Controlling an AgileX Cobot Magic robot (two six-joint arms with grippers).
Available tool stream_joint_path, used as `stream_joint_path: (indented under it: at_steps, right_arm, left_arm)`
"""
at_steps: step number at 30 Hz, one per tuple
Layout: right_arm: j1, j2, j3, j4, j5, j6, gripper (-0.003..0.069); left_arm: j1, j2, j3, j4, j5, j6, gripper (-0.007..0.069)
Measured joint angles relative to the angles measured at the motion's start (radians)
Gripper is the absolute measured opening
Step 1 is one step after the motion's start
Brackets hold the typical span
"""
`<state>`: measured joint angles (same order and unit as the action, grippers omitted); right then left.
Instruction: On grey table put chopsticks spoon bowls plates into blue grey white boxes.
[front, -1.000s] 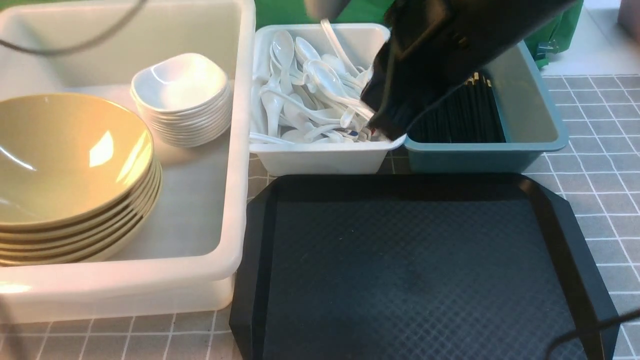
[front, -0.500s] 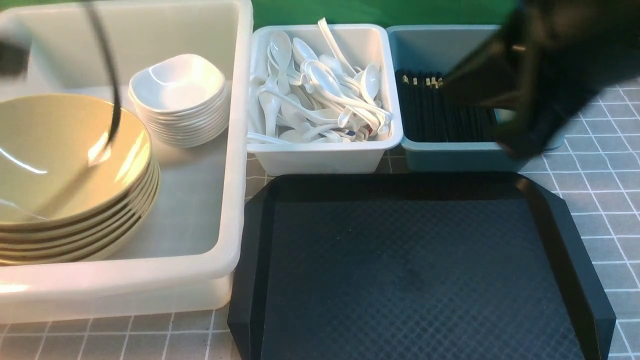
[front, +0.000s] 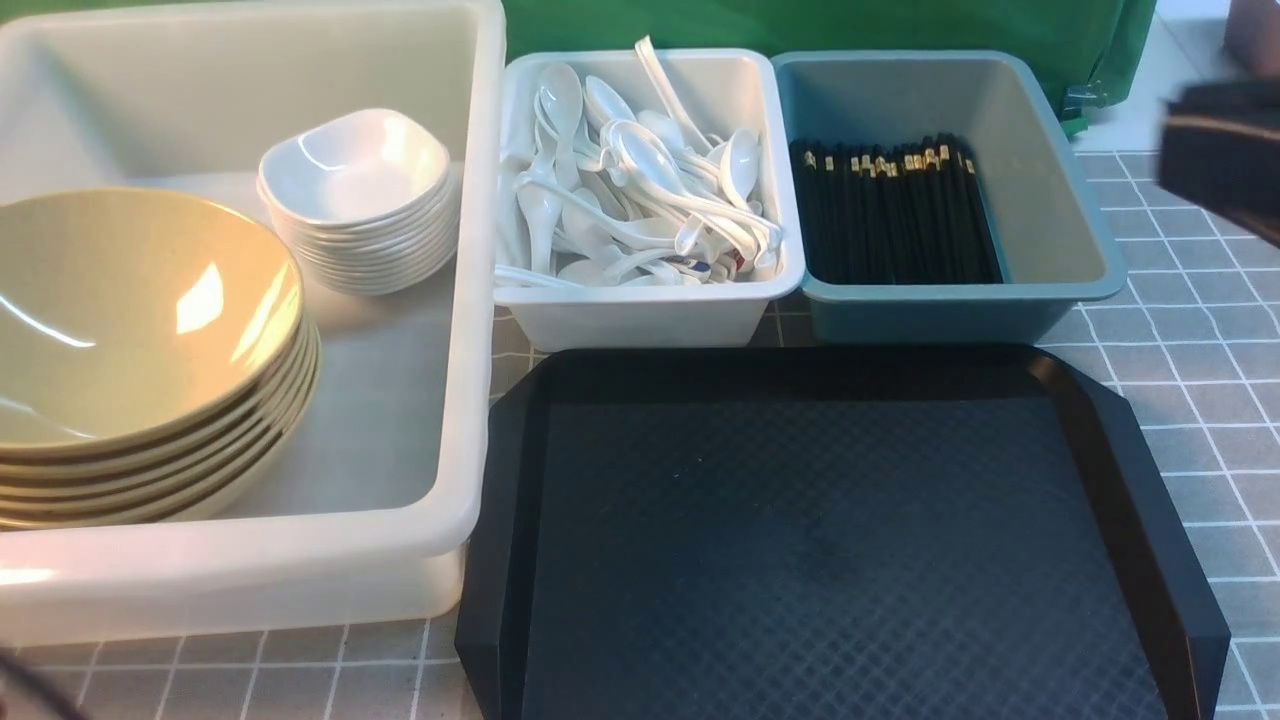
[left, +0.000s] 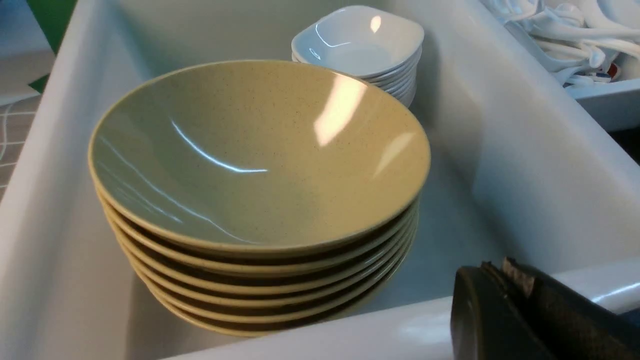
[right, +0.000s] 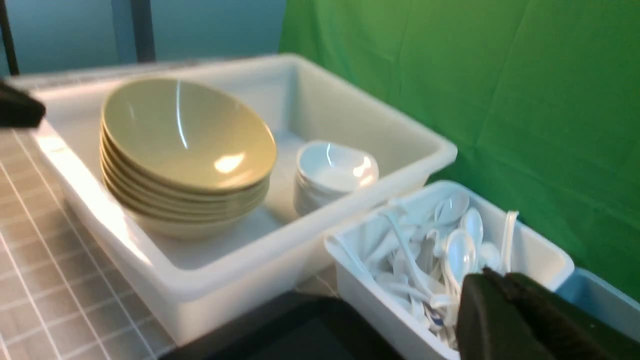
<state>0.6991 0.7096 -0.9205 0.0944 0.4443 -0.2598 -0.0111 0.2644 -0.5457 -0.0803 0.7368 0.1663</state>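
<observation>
- Front view: sorted by kind, bowls (front: 140, 310) and plates (front: 355, 165) stack in the large box (front: 483, 300), spoons (front: 640, 190) fill the white box (front: 640, 325), chopsticks (front: 890, 215) the blue-grey box (front: 920, 320).
- Left wrist view: left gripper (left: 500, 267) pressed together, empty.
- Right wrist view: right gripper (right: 492, 277) likewise pressed together, empty.

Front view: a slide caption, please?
Bowls and plates stacked in large white tub; spoons and chopsticks boxed alongside; black tray in front.

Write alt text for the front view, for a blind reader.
On a grey table, beside a black tray, a large white tub holds stacked yellow bowls and white plates, a small white tub holds spoons, and a blue-grey tub holds black chopsticks.
</observation>
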Motion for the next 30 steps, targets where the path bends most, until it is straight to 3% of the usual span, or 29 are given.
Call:
stream_joint_path:
  at_steps: [9,19,30]
  right_arm:
    - [0.000,-0.116,0.091,0.014,-0.069,0.000,0.0046]
    - [0.000,-0.116,0.091,0.014,0.047,0.000,0.0046]
    - [0.000,-0.116,0.091,0.014,0.054,0.001,0.0051]
  left_arm:
    - [0.000,-0.042,0.013,0.012,-0.015,0.000,-0.0011]
    - [0.000,-0.042,0.022,0.012,-0.015,0.000,-0.0011]
    - [0.000,-0.042,0.022,0.012,-0.015,-0.002,-0.0011]
